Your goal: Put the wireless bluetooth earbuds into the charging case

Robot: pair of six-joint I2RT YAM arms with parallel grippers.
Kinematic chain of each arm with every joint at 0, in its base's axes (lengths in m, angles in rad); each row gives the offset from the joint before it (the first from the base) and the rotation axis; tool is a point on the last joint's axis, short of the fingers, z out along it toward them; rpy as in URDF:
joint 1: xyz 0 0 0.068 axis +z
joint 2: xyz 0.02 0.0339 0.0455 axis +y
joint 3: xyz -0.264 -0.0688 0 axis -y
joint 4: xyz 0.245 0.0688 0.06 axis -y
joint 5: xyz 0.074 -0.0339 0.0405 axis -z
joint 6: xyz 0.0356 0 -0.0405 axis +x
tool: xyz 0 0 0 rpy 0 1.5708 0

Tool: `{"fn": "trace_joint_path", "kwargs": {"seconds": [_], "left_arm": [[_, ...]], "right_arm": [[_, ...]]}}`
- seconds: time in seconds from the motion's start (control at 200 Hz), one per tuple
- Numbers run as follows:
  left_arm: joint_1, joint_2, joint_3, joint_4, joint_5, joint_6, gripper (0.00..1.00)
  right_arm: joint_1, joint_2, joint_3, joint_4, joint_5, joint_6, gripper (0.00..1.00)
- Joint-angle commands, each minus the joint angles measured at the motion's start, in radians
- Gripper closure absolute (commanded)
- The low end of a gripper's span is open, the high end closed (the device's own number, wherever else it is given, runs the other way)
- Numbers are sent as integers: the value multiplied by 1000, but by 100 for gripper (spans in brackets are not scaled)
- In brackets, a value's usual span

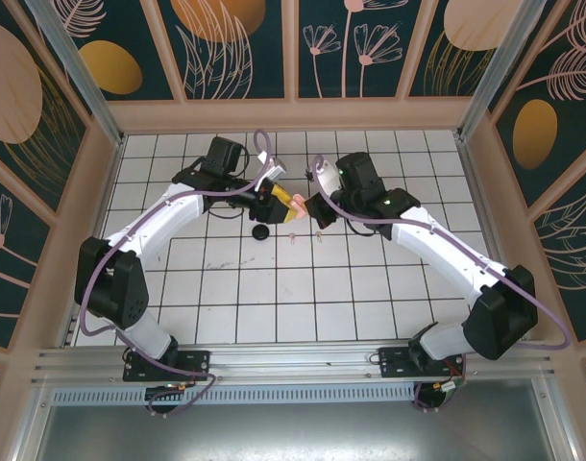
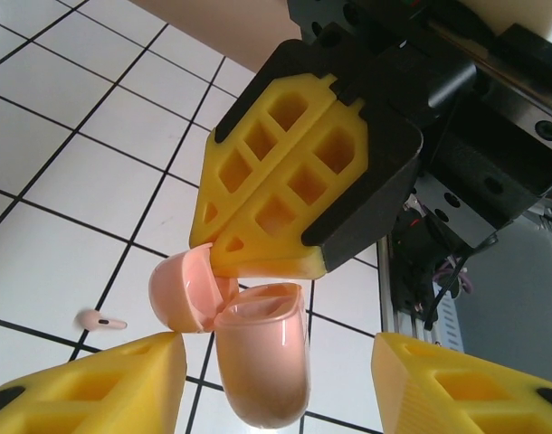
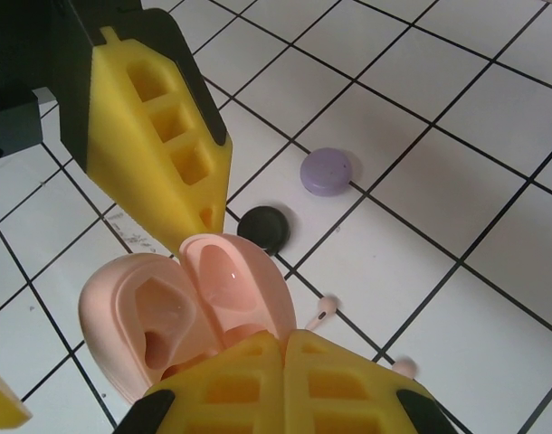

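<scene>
The pale pink charging case (image 2: 262, 362) hangs above the table with its lid (image 2: 181, 289) flipped open. My right gripper (image 3: 283, 336) is shut on the case (image 3: 167, 316) at the lid's rim (image 3: 235, 271). My left gripper (image 2: 278, 362) is open around the case body. Its left finger (image 2: 104, 384) is close beside the body and the other finger (image 2: 466, 389) stands well apart. Two pink wireless bluetooth earbuds (image 3: 323, 312) (image 3: 403, 366) lie on the tiles below. In the top view both grippers (image 1: 279, 200) (image 1: 309, 206) meet over the table's middle.
A round black case (image 3: 262, 228) and a lilac case (image 3: 326, 172) lie shut on the white tiled table (image 1: 370, 288). The black case (image 1: 260, 233) sits just left of the earbuds (image 1: 291, 236). Patterned walls enclose the table on three sides.
</scene>
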Motion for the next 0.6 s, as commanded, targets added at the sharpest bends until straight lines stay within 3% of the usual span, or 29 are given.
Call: {"fn": "trace_joint_path", "kwargs": {"seconds": [0.0,0.4,0.596], "left_arm": [[-3,15,19,5,41,11,44],[-3,29,6,24,44,10,48],[-3,26,-3,55,45,-9,61]], "right_arm": [[14,13,45,-13,8,-22,100],[23,30,68,-10,3,-15,100],[26,33,70,-8,6,-14,100]]}}
